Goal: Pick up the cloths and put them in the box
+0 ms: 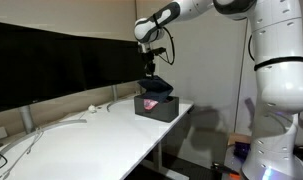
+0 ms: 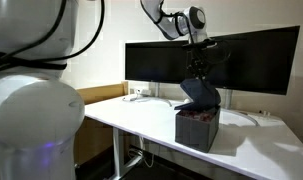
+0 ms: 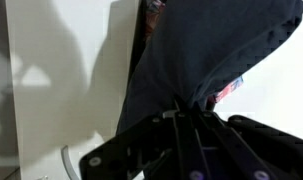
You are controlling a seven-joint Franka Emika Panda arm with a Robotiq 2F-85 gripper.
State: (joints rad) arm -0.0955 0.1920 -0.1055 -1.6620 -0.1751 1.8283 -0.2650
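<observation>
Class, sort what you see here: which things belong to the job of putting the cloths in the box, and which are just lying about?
Belong to the job:
- dark cloth, held by the shut gripper
- pink cloth
- box

Just lying about:
- monitors
- white cables

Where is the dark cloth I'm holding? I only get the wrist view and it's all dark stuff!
Observer: The dark cloth hangs from the jaws straight above the box, and its lower end looks to reach the rim.
Operator: I see a bit of pink. Is that the flowery one?
Observer: Yes, the pink cloth lies inside the box.
Operator: Is the box close to the table's edge?
Observer: It stands near one end of the white table, with black monitors behind it.
</observation>
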